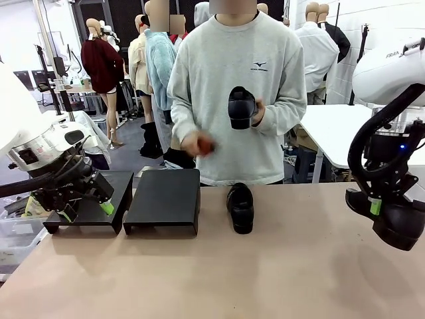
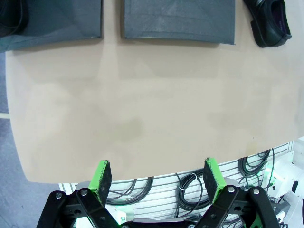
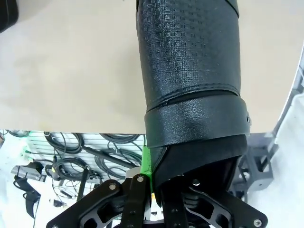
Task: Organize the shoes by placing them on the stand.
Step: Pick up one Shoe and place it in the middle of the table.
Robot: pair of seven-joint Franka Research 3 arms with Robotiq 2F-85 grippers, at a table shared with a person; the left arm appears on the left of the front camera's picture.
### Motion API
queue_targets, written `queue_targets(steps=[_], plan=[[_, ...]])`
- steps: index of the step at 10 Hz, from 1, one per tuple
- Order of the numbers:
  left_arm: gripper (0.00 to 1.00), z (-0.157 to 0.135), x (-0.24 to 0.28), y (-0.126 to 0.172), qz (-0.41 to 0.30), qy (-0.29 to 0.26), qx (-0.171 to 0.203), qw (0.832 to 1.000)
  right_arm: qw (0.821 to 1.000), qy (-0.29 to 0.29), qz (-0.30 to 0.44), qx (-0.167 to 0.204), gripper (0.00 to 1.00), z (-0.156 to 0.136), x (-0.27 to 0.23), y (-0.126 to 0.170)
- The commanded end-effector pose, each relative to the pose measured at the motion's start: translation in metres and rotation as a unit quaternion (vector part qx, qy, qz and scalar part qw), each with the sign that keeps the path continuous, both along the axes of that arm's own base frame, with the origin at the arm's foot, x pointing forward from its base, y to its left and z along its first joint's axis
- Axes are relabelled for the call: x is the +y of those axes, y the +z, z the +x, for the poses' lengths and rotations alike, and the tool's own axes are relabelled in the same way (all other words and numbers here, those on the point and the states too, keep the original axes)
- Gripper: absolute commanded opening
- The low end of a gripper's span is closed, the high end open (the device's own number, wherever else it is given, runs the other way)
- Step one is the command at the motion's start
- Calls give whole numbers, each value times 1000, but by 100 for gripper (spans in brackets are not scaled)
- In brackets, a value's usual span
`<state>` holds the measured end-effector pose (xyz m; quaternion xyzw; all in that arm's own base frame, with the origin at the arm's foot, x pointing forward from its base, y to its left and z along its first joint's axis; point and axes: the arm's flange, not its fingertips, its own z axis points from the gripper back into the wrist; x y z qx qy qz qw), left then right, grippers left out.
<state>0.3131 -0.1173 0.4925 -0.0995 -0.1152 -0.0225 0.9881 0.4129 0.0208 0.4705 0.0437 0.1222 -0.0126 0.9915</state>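
Shoe (image 3: 190,61) black, embossed grainy leather, pinched by right hand (image 3: 154,166), left hand (image 2: 156,166) spread, matte flat-topped stand (image 1: 163,193)

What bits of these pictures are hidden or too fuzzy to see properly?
- Front view: the left tool and its arm cover much of the top of the left stand.
- Front view: the person's lower hand is blurred; whether it holds anything is unclear.
- Left wrist view: a dark shape is cut off by the picture's corner.
- Right wrist view: the shoe in the right tool runs off the top edge.
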Motion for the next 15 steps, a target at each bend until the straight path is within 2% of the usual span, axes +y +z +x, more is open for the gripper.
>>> queue_targets(steps=[1, 2, 4, 5, 7, 10, 15], plan=[[100, -1, 0, -1, 1, -1, -1, 1000, 1000, -1, 0, -2, 0, 0, -1, 1], [100, -1, 0, -1, 1, -1, -1, 1000, 1000, -25, -3, -13, 0, -9, 20, 1], [100, -1, 0, -1, 1, -1, -1, 1000, 997, -45, -20, -61, 0, -48, 56, 15], [100, -1, 0, -1, 1, -1, -1, 1000, 995, -42, -18, -94, 0, -73, 84, 15], [100, -1, 0, -1, 1, -1, -1, 1000, 991, -24, -7, -134, 0, -101, 133, 5], [100, -1, 0, -1, 1, -1, -1, 1000, 991, 33, 7, -131, 0, -109, 217, -24], [100, -1, 0, -1, 1, -1, -1, 1000, 991, 60, -31, -112, 0, -88, 276, -48]])
